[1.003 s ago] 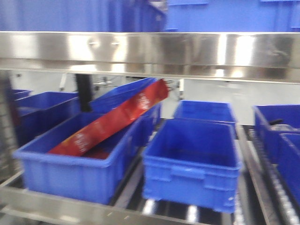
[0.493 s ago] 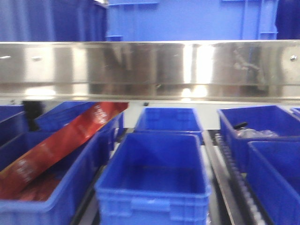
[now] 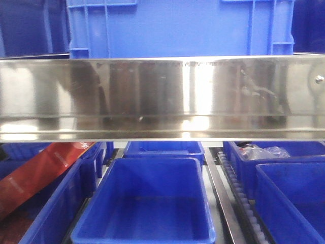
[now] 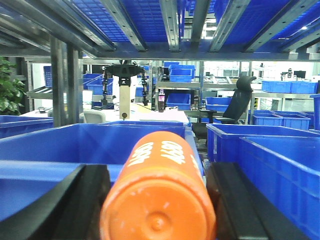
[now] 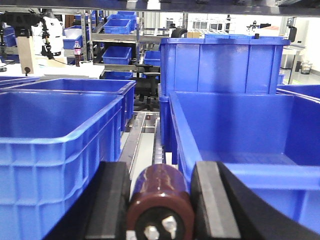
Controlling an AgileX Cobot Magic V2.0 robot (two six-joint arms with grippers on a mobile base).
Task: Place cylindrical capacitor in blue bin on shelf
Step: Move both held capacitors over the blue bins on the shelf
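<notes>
The shelf (image 3: 162, 96) shows its steel rail crossing above a blue bin (image 3: 147, 203) — the right gripper (image 5: 159, 200) clamps the cylindrical capacitor (image 5: 160, 207), and the left gripper (image 4: 157, 200) an orange cylinder (image 4: 160, 190).

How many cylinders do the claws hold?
2: an orange cylinder in the left claw, a brown cylinder with terminals in the right claw. Others may be hidden.

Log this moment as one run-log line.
left gripper: shut on white-lettered orange cylinder | right gripper: shut on dark brown cylindrical capacitor | ahead: blue plastic bins on steel-railed shelf | placement: not yet done
</notes>
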